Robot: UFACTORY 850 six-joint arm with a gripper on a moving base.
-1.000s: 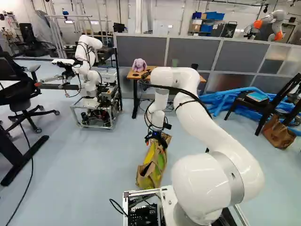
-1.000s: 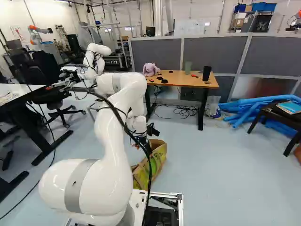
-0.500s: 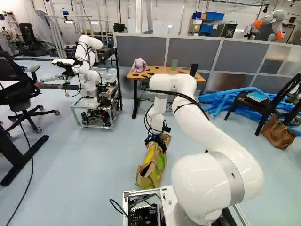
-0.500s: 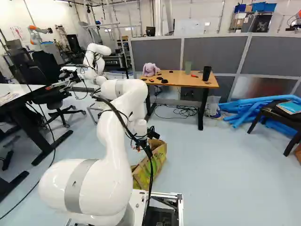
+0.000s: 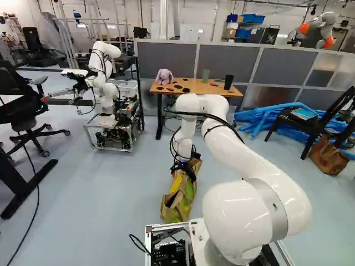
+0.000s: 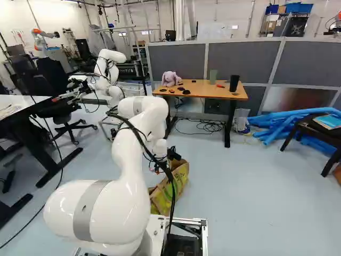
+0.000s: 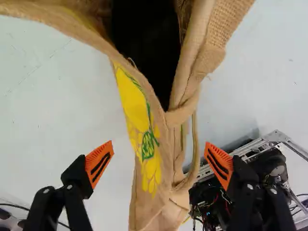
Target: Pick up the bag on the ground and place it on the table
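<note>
In the left base view my gripper [image 5: 183, 168] hangs over the tan burlap bag [image 5: 178, 202], which stands on the floor [image 5: 116, 205] just ahead of the base. The wrist view has the gripper [image 7: 159, 162] wide open, orange pads apart on either side of the bag [image 7: 161, 192]. The bag's upper edges and a strap pass between the fingers, and neither pad touches them. Its dark opening lies ahead of the gripper. Farther off is the wooden table [image 6: 213, 90], against the grey partition.
On the table are a purple plush toy [image 6: 170, 79], a black cup [image 6: 234, 83] and small dark items. Another robot [image 5: 105, 83] stands left of the table. Blue tubes [image 6: 277, 122] and a black chair [image 6: 319, 133] are to the right; an office chair [image 5: 25, 111] is at far left.
My gripper has come a little lower over the bag. The base and bag have stayed put; the fingers remain open.
</note>
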